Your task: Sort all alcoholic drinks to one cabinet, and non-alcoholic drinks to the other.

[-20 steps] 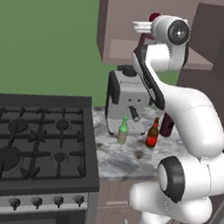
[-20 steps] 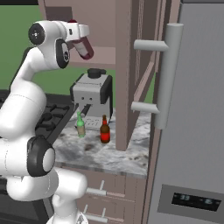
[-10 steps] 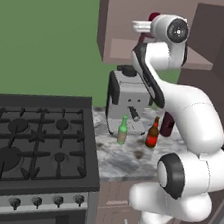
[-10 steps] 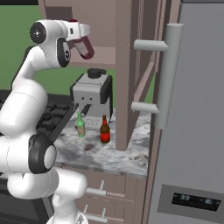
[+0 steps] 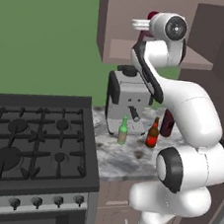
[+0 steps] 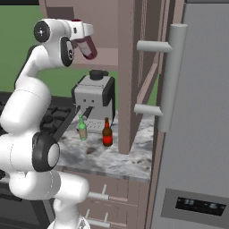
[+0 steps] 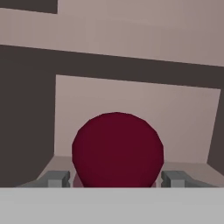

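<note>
The pincer (image 7: 117,179) shows just its two tips, one either side of the dark red cap (image 7: 117,149), which hides the bottle beneath. A maroon bottle (image 5: 167,125) on the table (image 5: 123,157) sits mostly behind the arm. Labels on the green bottle (image 6: 82,128) and amber bottle (image 6: 107,133) are too small to read.

— What sits ahead of the tool (image 7: 117,177)?
— A dark maroon bottle (image 7: 117,148), seen end-on, round, between the two grey fingertips (image 7: 57,178).
— And behind it?
— The cabinet interior (image 7: 131,109), pale back wall, dark frame.
</note>
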